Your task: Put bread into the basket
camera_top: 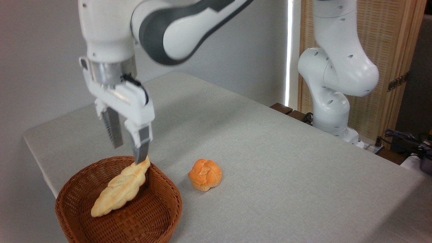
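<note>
You are looking at the gripper [129,149] hanging with its jaws released and apart, just above the far rim of the basket [155,216] at the near left of the table [287,168]. The bread [120,191] is lying slanted inside the basket, its far tip leaning on the rim right under one finger. A round orange bun [205,174] is sitting on the table just right of the basket
</note>
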You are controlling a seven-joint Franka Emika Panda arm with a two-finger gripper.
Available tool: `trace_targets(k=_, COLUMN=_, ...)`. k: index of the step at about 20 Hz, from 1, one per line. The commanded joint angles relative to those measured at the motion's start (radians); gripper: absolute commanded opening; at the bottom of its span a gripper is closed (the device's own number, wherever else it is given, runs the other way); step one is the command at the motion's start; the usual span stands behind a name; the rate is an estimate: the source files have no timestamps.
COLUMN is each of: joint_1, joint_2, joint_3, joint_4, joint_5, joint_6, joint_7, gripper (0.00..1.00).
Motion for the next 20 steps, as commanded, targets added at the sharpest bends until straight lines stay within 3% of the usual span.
trace_targets(k=1, joint_1=0.055, joint_2=-0.115, joint_3=-0.052, joint_4=-0.029, joint_5=0.027, joint_6=-0.176, joint_7=0.011, gripper=1.0)
trace_targets(k=4, joint_1=0.055, joint_2=-0.183, joint_3=-0.019, joint_4=-0.032, joint_5=0.025, joint_6=-0.274, joint_7=0.097, gripper=1.0)
trace_targets(k=7, joint_1=0.053, joint_2=-0.226, joint_3=0.003, joint_4=-0.032, joint_5=0.025, joint_6=-0.324, joint_7=0.112, gripper=1.0)
trace_targets(k=11, joint_1=0.0, joint_2=-0.249, joint_3=0.106, joint_4=-0.019, joint_5=0.023, joint_6=-0.337, joint_7=0.114, gripper=1.0)
trace_targets(k=20, joint_1=-0.004, joint_2=-0.211, joint_3=0.113, joint_4=0.046, joint_5=0.027, joint_6=-0.342, joint_7=0.117, gripper=1.0)
